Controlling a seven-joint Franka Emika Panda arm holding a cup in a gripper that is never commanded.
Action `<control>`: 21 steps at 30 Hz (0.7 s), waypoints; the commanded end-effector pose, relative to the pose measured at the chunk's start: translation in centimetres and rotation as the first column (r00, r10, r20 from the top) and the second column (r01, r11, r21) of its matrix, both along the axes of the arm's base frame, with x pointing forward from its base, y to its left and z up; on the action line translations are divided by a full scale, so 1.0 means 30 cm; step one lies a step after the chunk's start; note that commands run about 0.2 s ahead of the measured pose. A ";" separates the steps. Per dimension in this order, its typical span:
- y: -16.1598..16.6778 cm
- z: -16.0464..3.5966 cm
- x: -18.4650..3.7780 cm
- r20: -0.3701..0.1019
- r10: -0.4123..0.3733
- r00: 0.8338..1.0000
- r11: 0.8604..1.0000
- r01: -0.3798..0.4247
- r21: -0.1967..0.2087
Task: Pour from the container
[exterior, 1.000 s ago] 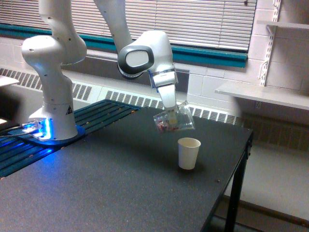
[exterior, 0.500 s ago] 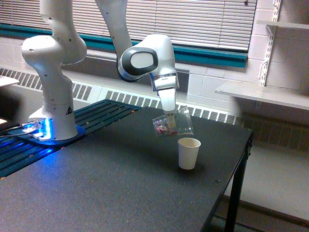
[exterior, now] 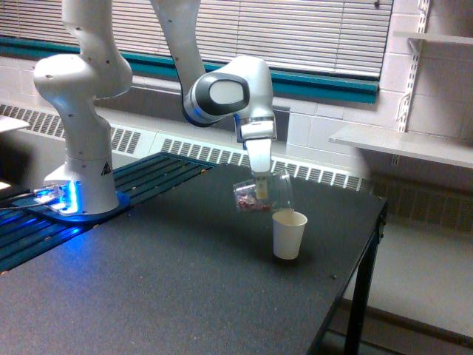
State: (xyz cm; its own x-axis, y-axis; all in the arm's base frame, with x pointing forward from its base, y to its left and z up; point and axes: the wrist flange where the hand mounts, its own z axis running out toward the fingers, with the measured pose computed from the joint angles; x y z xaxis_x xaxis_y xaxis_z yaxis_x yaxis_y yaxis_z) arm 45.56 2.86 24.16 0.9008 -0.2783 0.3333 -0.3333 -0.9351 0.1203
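Container [exterior: 260, 195], a clear cup, hangs tilted just above the white paper cup [exterior: 288, 234] on the dark surface [exterior: 185, 281], probably so its small contents fall inside. The pincer [exterior: 261, 180] is closed on it, below the arm [exterior: 229, 96].

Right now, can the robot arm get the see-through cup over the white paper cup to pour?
Probably yes. The gripper holds the clear container tipped on its side, just above and to the exterior view's left of the white paper cup. Nothing stands between them, and the table around the cup looks bare.
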 end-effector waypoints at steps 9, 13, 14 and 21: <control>0.040 -0.001 0.043 -0.032 0.015 0.999 0.998 -0.017 -0.061; 0.065 -0.001 0.059 -0.056 0.037 0.998 0.996 -0.042 -0.084; 0.074 -0.001 0.063 -0.060 0.045 0.997 0.995 -0.050 -0.090; 0.107 0.000 0.084 -0.088 0.080 0.993 0.989 -0.090 -0.118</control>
